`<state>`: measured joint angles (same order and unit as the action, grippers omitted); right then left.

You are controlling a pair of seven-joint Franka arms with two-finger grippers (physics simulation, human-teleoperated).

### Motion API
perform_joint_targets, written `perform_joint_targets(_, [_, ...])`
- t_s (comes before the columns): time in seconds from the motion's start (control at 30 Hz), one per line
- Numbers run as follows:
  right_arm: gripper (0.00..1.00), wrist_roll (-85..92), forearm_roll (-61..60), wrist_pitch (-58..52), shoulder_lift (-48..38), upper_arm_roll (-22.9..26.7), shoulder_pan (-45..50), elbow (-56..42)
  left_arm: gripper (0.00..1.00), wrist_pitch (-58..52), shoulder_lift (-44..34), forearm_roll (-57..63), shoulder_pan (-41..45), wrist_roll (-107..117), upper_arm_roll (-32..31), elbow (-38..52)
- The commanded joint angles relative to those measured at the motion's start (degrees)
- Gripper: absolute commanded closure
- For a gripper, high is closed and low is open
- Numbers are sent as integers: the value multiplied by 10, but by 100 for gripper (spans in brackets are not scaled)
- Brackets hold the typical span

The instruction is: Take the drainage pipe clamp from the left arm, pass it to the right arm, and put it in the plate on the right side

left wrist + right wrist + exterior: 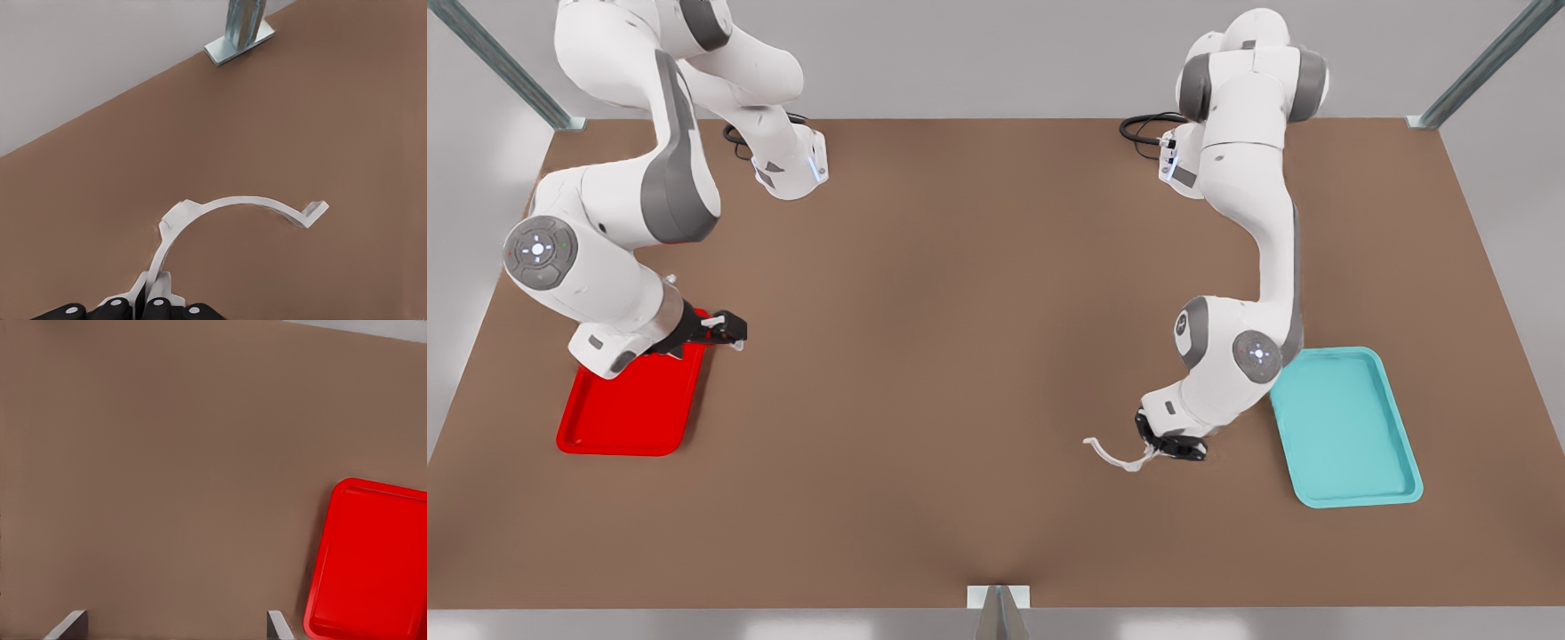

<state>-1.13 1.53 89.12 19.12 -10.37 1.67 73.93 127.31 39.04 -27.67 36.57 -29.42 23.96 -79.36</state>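
Observation:
The drainage pipe clamp (1116,455) is a thin white half-ring with small end tabs, seen close in the left wrist view (227,207). My left gripper (1152,449) (152,293) is shut on one end of it, low over the brown table at the front view's right. The rest of the clamp sticks out toward the table's middle. My right gripper (734,333) hovers at the far corner of the red plate (627,413) on the front view's left. Its fingers (73,625) stand wide apart with nothing between them, and the plate (373,567) lies beside them.
A teal tray (1347,427) lies just beside the left arm on the front view's right. Metal frame posts stand at the table's back corners, and a metal bracket (998,604) (243,30) sits at the middle of the front edge. Bare brown tabletop (943,356) separates the two arms.

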Motion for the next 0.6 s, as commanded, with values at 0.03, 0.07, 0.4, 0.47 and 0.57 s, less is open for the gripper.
perform_joint_targets(0.03, [0,-2,0,66,29,-19,7,0,79,-29,1,-41,18,283,-44,24])
perform_joint_targets(0.07, [0,-2,2,85,39,-22,18,0,79,-29,2,-76,19,281,-66,38])
perform_joint_targets(0.4, [0,-37,1,151,75,-40,125,13,79,35,-12,-136,73,337,-148,55])
perform_joint_targets(0.47, [0,-40,1,151,74,-46,135,19,79,35,-10,-134,75,336,-148,54])
perform_joint_targets(0.57, [0,-40,0,160,76,-56,135,31,79,35,-9,-134,77,337,-148,54])
